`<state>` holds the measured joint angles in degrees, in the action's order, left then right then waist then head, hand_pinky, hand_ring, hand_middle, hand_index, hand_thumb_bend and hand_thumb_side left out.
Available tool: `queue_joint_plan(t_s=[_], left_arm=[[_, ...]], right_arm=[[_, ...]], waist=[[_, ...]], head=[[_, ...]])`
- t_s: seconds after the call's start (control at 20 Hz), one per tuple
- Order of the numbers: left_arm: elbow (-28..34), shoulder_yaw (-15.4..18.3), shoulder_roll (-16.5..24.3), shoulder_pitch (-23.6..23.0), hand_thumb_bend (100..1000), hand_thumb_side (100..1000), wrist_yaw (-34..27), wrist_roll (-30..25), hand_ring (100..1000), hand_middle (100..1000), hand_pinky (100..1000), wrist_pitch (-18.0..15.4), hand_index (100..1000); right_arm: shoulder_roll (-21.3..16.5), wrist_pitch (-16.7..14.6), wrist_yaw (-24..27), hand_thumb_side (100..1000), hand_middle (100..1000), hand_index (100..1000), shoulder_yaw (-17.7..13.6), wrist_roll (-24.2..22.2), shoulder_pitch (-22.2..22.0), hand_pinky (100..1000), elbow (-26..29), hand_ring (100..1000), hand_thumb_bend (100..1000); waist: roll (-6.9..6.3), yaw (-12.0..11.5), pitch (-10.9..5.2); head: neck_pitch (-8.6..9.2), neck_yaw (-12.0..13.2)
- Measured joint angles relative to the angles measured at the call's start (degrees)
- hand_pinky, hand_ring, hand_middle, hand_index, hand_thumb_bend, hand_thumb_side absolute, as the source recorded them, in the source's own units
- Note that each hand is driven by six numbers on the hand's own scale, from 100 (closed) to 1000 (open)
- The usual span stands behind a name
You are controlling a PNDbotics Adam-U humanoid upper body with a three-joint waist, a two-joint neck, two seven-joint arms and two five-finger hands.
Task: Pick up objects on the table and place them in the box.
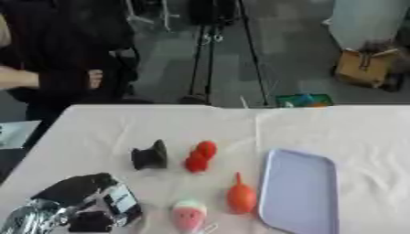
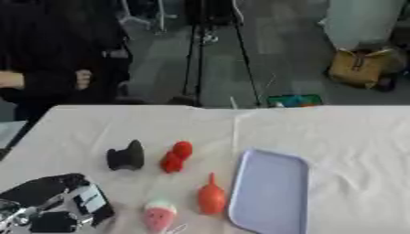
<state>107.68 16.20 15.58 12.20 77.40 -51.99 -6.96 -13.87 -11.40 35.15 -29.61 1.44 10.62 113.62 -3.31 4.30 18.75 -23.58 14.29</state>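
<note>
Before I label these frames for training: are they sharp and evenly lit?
Left eye view: soft all over, the red object has smeared edges; light is flat, shadows faint. Right eye view: equally soft, the left hand shows pale glints.

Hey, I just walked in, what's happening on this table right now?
Nothing has been picked up yet. The robot's left hand sits at the near left corner of the white table, holding nothing, with its fingers hard to make out; the right hand is out of view. Four small things lie untouched in the middle: a black object, a red object, an orange pear-shaped object and a pink-and-white one. The lavender tray beside them holds nothing.
</note>
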Motion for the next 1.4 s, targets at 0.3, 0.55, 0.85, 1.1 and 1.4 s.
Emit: queue_joint_plan(t_s=[0.3,0.55,0.85,1.1,1.4], left_arm=[[-1.00,0.26,0.00,0.02,690,1000,0.80,-0.02,1000,1000,1000,0.09,1000],[-1.37,0.28,0.00,0.33,662,1000,0.66,0.00,1000,1000,1000,0.37,1000],[-2.07,0.29,0.00,0.52,672,1000,-0.35,-0.01,1000,1000,1000,0.62,1000],[-2.65,0.43,-0.02,0.86,665,1000,-0.53,-0.04,1000,1000,1000,0.79,1000],[-3.47,0.63,-0.02,0.95,631,1000,0.53,0.01,1000,1000,1000,1.08,1000]], right_arm=[[0.00,-0.01,-0.16,446,592,721,0.00,0.00,0.01,638,0.00,723,100],[0.01,-0.05,-0.26,448,592,721,0.00,-0.01,0.02,638,0.00,724,100],[0.05,-0.05,-0.35,445,592,721,0.00,-0.01,0.02,639,0.00,724,100],[0.06,-0.06,-0.51,444,592,721,0.00,0.00,0.02,639,0.00,724,100],[0.09,-0.06,-0.74,444,592,721,0.00,-0.01,0.02,639,0.00,723,100]], waist=[[0.04,0.19,0.04],[0.17,0.29,0.04],[0.22,0.36,0.04],[0.18,0.57,0.05],[0.16,0.67,0.39]], head=[[0.07,0.19],[0.41,0.32],[0.52,0.52],[0.53,0.65],[0.53,0.69]])
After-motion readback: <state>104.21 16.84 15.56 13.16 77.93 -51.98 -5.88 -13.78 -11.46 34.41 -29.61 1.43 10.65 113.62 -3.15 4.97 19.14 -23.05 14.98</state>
